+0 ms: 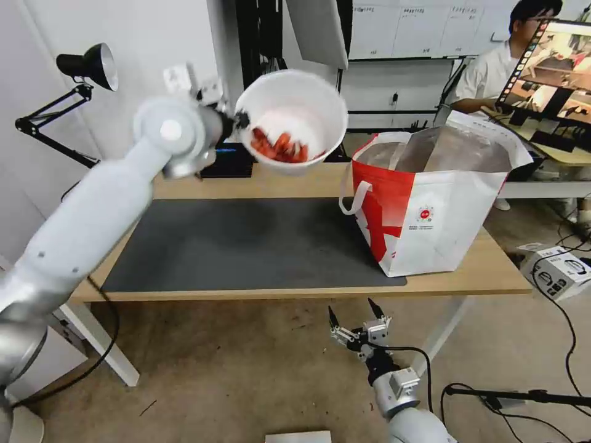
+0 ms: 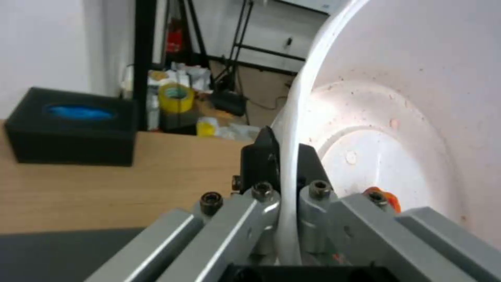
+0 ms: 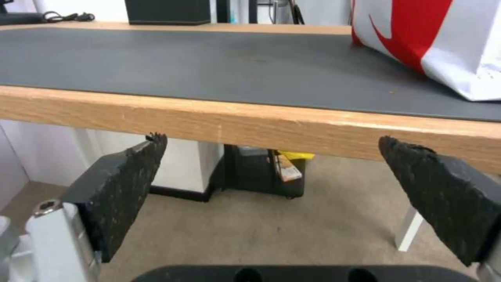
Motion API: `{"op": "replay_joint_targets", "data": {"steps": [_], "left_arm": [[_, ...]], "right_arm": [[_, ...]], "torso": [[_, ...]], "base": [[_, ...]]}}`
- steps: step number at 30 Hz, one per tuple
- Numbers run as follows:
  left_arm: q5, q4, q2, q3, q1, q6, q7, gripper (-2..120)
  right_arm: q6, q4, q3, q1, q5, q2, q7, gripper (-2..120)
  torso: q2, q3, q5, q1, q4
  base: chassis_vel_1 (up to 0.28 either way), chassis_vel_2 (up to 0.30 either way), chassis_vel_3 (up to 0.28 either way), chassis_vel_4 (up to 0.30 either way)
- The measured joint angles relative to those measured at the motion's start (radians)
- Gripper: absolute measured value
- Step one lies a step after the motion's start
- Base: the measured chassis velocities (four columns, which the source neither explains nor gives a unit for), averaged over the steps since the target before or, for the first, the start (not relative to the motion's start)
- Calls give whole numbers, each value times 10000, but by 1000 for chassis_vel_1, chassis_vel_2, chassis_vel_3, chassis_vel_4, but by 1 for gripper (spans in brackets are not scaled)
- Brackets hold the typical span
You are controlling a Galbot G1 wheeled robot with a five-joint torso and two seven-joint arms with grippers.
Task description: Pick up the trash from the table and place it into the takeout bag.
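Observation:
My left gripper (image 1: 241,119) is raised above the table's back edge, shut on the rim of a white round bowl (image 1: 292,117) of trash with red scraps in it. The bowl is tilted, its mouth toward me. In the left wrist view the black fingers (image 2: 264,156) pinch the bowl (image 2: 397,117) by its thin rim. The takeout bag (image 1: 431,203) stands open on the right end of the table (image 1: 295,289), to the right of the bowl and lower. My right gripper (image 1: 354,314) hangs open below the table's front edge, holding nothing.
A dark grey mat (image 1: 246,246) covers the table's middle. A black box (image 2: 73,127) sits at the back edge. A desk lamp (image 1: 86,64) stands at the back left. Cables and a white carton (image 1: 557,271) lie on the floor to the right.

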Motion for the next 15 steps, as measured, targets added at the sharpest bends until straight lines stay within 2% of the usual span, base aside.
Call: {"op": "replay_joint_targets", "data": {"steps": [5, 7, 9, 15], "left_arm": [[-20, 350, -608, 306, -461, -46, -33, 0], [-23, 635, -1080, 628, -801, -198, -50, 0], [-23, 718, -1200, 697, -874, -233, -57, 0], [49, 1540, -2224, 1116, -1264, -466, -156, 0]], "right_arm": [[-1, -12, 74, -27, 0, -5, 0, 100], [-1, -26, 104, -43, 1, -2, 0, 100], [-1, -30, 107, -51, 2, 5, 0, 100], [-1, -68, 117, -165, -25, 101, -1, 100]], "torso": [[0, 0, 0, 0, 1], [0, 0, 2, 0, 0], [0, 0, 1, 0, 0], [0, 0, 1, 0, 0]], "base": [[0, 0, 0, 0], [0, 0, 0, 0], [0, 0, 0, 0], [0, 0, 0, 0]]}}
